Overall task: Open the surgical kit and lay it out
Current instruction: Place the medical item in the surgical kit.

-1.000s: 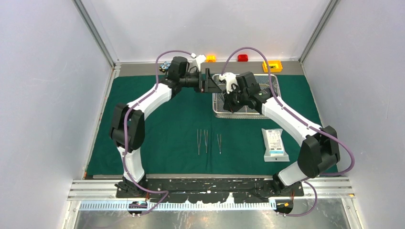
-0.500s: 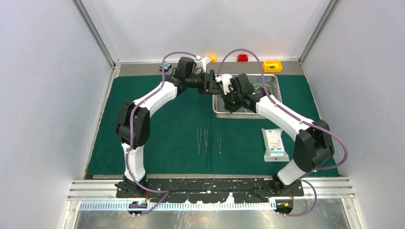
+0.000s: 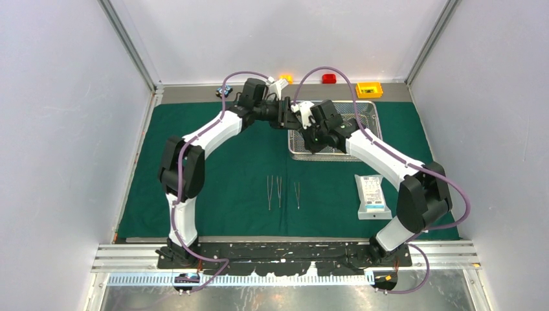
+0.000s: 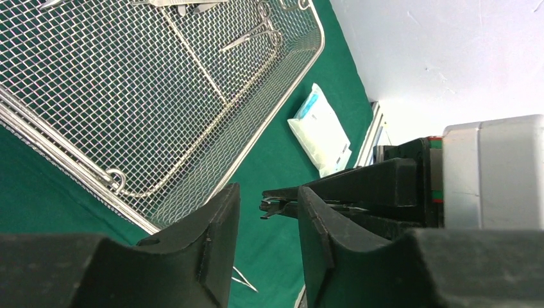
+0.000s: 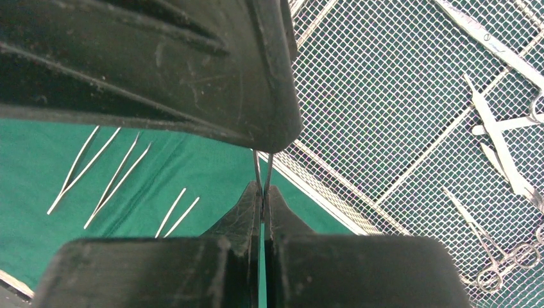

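Note:
A dark green drape [image 3: 220, 188] covers the table, with the steel mesh tray [image 3: 366, 109] at its back right. Both grippers meet above the tray's left end. My right gripper [image 5: 262, 192] is shut on a slim silver instrument [image 5: 262, 168] that sticks out toward the left arm. Its dark tip [image 4: 273, 204] pokes between the fingers [image 4: 215, 237] of my left gripper [image 4: 268, 218]; the jaws stand apart on either side without touching it. Three tweezers [image 3: 279, 191] lie side by side mid-drape, and the white pouch [image 3: 373, 195] lies to their right.
More forceps and scissors [image 5: 494, 128] lie in the tray's mesh. A yellow box [image 3: 369, 89], a red block [image 3: 329, 78] and an orange block [image 3: 285, 78] sit along the back edge, behind the drape. The enclosure walls stand close on both sides.
The left gripper has moved slightly to the right, and its jaws have narrowed around the instrument's tip. The right arm shifted slightly left, still shut on the instrument.

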Tool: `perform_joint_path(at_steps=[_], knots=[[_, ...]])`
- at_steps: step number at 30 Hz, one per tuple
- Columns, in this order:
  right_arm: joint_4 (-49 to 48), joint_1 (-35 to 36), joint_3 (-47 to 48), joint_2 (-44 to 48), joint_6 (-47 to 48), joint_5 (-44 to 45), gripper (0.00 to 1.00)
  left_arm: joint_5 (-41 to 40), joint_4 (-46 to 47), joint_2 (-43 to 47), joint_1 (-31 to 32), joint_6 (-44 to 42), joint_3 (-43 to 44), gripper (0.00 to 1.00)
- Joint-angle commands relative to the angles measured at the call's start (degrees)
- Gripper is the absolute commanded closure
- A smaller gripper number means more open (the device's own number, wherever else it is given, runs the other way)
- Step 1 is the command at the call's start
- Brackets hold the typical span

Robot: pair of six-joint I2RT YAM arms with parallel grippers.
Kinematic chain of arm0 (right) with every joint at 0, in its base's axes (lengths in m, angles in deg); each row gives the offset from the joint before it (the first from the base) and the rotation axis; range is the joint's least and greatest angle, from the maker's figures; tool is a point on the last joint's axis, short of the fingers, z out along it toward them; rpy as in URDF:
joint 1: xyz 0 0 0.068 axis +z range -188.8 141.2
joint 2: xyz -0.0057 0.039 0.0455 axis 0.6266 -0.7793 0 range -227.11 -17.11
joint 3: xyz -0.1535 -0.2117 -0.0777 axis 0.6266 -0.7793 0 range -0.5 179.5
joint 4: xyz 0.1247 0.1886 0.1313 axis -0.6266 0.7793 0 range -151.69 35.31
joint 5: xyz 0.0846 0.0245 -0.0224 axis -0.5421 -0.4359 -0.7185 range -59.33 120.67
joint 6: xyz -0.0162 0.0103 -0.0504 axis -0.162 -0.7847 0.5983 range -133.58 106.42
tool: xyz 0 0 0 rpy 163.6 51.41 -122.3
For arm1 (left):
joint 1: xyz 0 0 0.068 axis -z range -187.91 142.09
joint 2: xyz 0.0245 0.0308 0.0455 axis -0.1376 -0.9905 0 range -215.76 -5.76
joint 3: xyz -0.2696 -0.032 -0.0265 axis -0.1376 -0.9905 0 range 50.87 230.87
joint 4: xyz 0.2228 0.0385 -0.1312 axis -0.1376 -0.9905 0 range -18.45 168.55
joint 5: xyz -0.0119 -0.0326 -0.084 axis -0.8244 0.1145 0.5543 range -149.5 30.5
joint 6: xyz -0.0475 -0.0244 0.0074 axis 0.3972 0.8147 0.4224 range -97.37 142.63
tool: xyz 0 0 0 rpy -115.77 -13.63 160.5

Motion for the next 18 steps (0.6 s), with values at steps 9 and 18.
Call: perform_joint_path(at_steps=[9,18], knots=[[-0.5,0.4,2.0,-0.3,0.0,-0.4,0.99,0.9,0.1,-0.7,0.0,-1.8,1.9,0.82],[1.0,0.3,0.6,1.6,2.7,-5.5,0.70,4.0,-2.1,0.0,0.0,-9.6,1.7,1.00]])
